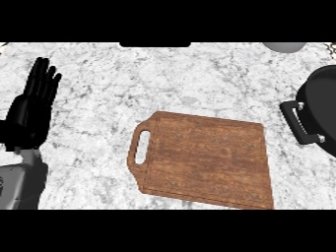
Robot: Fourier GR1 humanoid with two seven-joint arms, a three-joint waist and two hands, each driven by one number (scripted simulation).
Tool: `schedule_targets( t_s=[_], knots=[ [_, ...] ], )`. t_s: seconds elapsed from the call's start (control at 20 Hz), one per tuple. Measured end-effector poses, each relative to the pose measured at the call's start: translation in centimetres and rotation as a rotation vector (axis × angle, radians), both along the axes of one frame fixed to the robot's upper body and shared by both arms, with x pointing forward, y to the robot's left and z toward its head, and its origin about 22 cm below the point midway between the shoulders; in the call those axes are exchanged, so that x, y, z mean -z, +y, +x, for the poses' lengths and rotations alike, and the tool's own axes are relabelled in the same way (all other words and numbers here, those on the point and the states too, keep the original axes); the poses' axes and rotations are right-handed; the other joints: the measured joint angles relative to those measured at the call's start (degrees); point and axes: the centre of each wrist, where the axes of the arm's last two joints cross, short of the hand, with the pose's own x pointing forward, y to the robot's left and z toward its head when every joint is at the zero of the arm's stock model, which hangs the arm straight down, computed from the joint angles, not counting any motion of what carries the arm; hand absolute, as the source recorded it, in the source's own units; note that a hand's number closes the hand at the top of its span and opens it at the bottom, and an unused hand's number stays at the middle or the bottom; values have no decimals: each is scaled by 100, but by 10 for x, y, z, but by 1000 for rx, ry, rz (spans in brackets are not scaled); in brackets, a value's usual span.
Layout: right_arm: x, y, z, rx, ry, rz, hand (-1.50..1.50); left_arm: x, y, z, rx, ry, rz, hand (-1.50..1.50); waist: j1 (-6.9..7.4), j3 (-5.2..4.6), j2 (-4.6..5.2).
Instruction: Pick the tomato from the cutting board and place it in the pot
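Wooden cutting board (203, 160) lies bare; no tomato shows anywhere. Black pot (330, 110) sits at three o'clock, its inside mostly cut off, so placement cannot be judged. Left hand (31, 110), at nine o'clock, rests with fingers straight.

A reddish-brown cutting board (207, 160) with streaked wood grain lies at centre on a white table (163, 78) veined in grey marble. At three o'clock, a black pot (334, 113) shows a black handle with silver fittings. At nine o'clock, a black left hand (32, 106) tops a grey forearm (10, 184).
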Motion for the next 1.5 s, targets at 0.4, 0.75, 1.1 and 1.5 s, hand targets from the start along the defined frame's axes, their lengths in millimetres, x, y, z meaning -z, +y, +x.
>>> schedule_targets(
  t_s=[0.4,0.75,1.1,1.5],
  knots=[
    [32,-38,-13,-11,-58,265,-150,1,1,4,-3,-2,1,0,-3,6,11],
    [47,-44,-9,-160,-136,318,-150,-3,6,6,8,1,2,0,27,6,11],
    [31,-42,-5,-207,-405,270,-150,-5,2,10,3,4,0,0,8,2,4],
    [17,-47,-37,-169,-700,256,-150,-3,1,2,-16,4,2,0,-48,-1,-21]
  ],
)
